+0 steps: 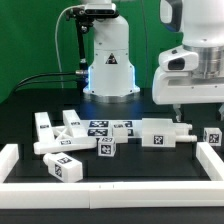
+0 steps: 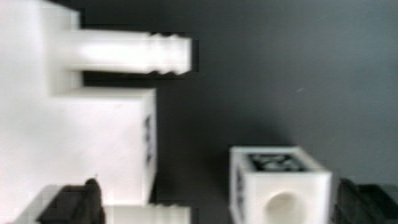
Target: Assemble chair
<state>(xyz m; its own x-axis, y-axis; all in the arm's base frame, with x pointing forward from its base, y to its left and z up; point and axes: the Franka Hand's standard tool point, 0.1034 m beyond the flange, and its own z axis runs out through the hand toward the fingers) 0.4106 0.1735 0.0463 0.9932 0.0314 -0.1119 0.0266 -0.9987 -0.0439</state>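
The chair lies in loose white tagged parts. A panel with round pegs (image 1: 163, 133) lies at the exterior view's right, with a small cube (image 1: 212, 136) just beyond it. My gripper (image 1: 190, 114) hangs open a little above these two. In the wrist view the pegged panel (image 2: 71, 110) fills one side, with one peg (image 2: 139, 52) pointing out and a second peg (image 2: 157, 212) by a fingertip. The small cube (image 2: 279, 182) shows a tag on top and a round hole in its face. My gripper (image 2: 222, 207) has its dark fingers (image 2: 68, 205) spread wide and holds nothing.
More chair parts lie at the exterior view's left: a block (image 1: 44, 128) lying on its side, a frame of joined bars and two tagged cubes (image 1: 68, 167) (image 1: 105, 147). The marker board (image 1: 100, 127) lies at the middle. A low white border rail (image 1: 110, 188) frames the table. The arm's base (image 1: 108, 65) stands behind.
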